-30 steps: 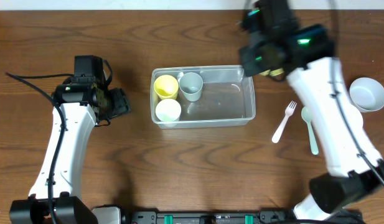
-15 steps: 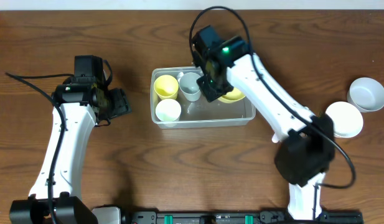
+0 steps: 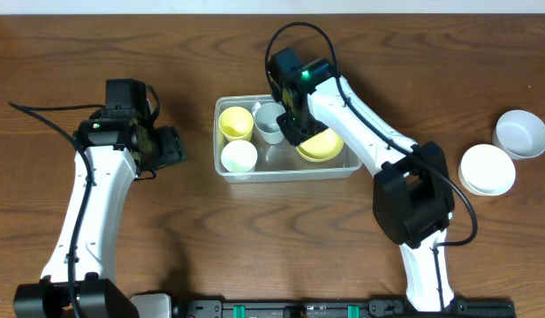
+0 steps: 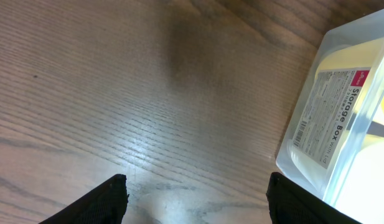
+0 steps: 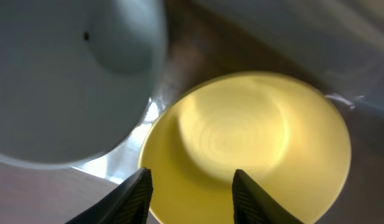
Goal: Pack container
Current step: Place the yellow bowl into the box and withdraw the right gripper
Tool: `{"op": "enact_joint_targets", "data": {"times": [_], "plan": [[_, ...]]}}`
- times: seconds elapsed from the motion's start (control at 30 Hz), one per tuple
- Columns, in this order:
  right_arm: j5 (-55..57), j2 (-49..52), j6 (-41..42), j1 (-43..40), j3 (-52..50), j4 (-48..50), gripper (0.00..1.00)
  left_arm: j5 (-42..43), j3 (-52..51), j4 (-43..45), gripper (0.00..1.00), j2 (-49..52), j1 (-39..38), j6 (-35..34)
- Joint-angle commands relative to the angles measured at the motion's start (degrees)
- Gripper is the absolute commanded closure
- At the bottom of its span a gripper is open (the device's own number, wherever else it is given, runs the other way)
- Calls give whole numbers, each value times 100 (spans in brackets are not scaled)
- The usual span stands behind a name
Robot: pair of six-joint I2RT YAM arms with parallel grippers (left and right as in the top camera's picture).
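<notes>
Container (image 3: pixel 281 175) in the middle of the table (image 3: pixel 254 238), between the two arms, long side running left to right. Clear walls, so easy to see inside.

At its left end, three cups, all right way up: a yellow cup (image 3: pixel 235 122) on the far side, a white cup (image 3: pixel 238 156) on the near side, a grey cup (image 3: pixel 270 122) just beside the yellow one. More to the right, a yellow bowl (image 3: pixel 327 147), right way up, down on the bottom of the container.

Right gripper (image 3: pixel 294 119) low inside the container, between the grey cup and the yellow bowl. Partly open, pinching nothing. In the right wrist view, bowl just below it and grey cup off to one side.

Left gripper (image 3: pixel 170 146) over bare wood, near the left end of the container but not touching. Spread wide, with nothing inside.

Far to the right, well apart from the container: a white bowl (image 3: pixel 487 169) and a grey-blue bowl (image 3: pixel 522 132), close together. Touching or not, hard to tell.
</notes>
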Motion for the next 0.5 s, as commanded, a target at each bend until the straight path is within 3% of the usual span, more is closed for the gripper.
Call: {"op": "enact_joint_targets", "data": {"times": [0.0, 0.3, 0.47], "plan": [[339, -63, 24, -48, 15, 31, 55, -4, 127, -35, 28, 13, 35, 96], [1038, -1434, 697, -450, 17, -28, 48, -4, 127, -59, 27, 13, 35, 98], [1014, -2516, 1692, -1591, 17, -260, 46, -2, 127, -59, 27, 13, 35, 96]]}}
